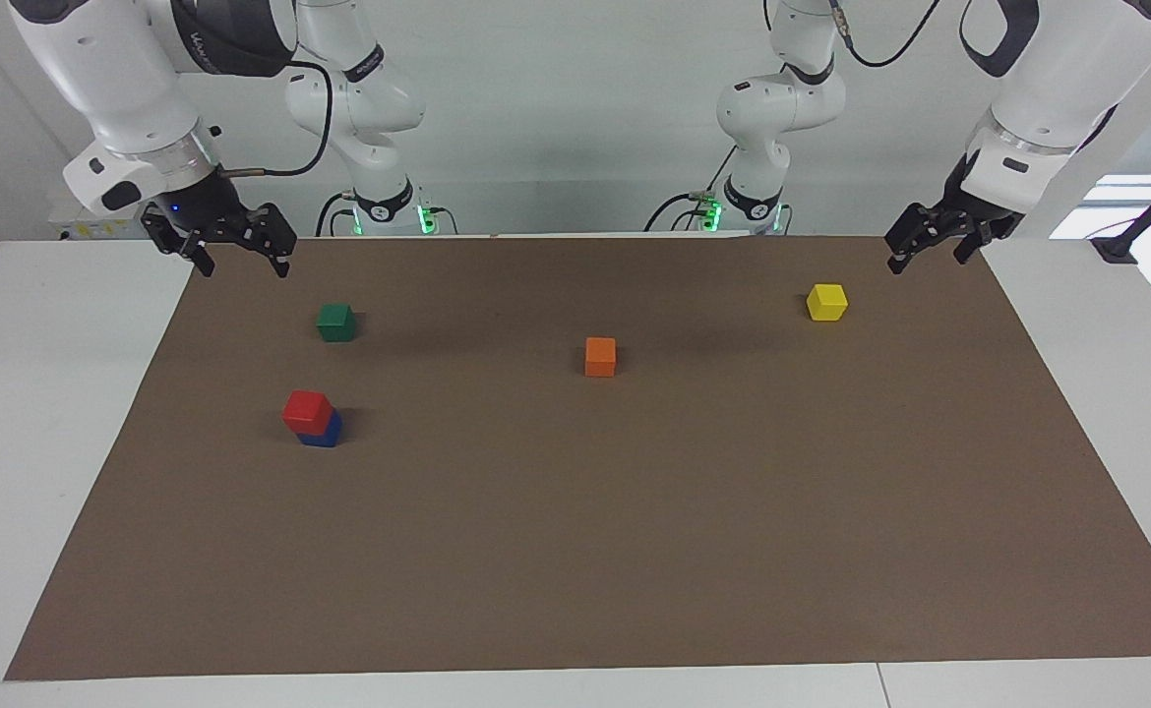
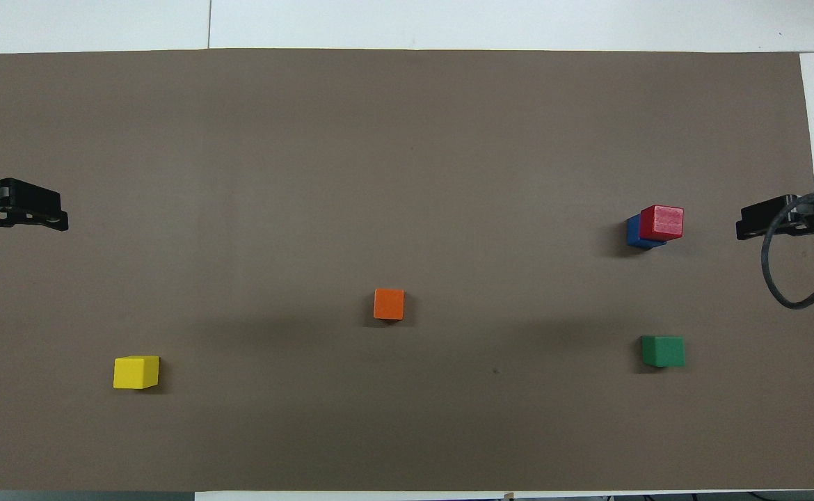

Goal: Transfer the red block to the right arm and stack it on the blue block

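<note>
The red block (image 1: 306,410) (image 2: 662,221) sits on top of the blue block (image 1: 325,434) (image 2: 633,232), slightly offset, toward the right arm's end of the brown mat. My right gripper (image 1: 244,264) (image 2: 762,221), with its small blue light, hangs open and empty over the mat's edge at that end, apart from the stack. At the left arm's end my left gripper (image 1: 927,259) (image 2: 31,214) waits open and empty above the mat's edge.
A green block (image 1: 336,322) (image 2: 663,351) lies nearer to the robots than the stack. An orange block (image 1: 600,356) (image 2: 389,304) sits mid-mat. A yellow block (image 1: 826,302) (image 2: 136,371) lies toward the left arm's end. The brown mat (image 1: 635,551) covers the white table.
</note>
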{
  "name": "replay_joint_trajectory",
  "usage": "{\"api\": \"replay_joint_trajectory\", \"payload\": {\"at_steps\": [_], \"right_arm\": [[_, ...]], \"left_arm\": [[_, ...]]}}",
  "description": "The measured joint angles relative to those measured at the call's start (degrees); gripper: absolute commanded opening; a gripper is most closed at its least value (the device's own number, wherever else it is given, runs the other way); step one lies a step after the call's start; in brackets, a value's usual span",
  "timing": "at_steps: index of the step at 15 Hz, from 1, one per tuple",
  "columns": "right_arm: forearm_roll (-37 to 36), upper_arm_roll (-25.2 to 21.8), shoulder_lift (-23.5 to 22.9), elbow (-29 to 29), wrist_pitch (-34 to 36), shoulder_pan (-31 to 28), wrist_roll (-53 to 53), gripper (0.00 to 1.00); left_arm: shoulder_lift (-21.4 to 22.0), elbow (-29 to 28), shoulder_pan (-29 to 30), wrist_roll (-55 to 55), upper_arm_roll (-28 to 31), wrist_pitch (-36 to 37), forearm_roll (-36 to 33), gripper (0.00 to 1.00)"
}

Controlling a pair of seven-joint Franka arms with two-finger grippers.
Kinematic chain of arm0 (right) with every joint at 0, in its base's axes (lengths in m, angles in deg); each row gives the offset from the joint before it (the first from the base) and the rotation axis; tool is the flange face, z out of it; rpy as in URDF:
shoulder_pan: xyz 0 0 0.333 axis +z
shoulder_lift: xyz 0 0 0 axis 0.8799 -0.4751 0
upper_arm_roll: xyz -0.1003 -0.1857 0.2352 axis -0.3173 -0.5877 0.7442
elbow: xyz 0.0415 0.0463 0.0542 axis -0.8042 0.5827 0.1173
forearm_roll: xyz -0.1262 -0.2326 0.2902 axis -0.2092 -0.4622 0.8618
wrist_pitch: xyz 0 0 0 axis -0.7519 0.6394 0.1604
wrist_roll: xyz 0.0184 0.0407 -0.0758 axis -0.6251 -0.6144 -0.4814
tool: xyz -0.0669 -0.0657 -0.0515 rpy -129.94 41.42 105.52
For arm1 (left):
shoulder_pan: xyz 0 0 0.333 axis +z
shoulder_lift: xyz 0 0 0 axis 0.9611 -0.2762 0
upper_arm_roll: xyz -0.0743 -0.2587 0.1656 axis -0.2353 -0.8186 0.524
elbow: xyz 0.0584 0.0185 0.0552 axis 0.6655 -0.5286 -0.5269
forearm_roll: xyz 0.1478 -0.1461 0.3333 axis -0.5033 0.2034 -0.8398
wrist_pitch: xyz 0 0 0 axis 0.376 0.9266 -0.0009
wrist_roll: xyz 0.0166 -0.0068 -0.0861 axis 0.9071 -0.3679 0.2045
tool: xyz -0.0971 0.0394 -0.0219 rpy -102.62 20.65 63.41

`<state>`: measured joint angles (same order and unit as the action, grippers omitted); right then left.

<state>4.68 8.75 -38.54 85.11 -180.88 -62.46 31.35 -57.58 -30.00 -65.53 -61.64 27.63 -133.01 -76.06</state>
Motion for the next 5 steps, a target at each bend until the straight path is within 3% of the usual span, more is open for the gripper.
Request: {"api": "replay_joint_trajectory", "payload": {"at_steps": [5], "right_arm": [[0.00, -0.02, 0.00, -0.10, -0.01, -1.05, 0.00, 1.00]], "left_arm": [[0.00, 0.00, 0.00, 0.00, 0.00, 0.00, 0.00, 1.00]]}}
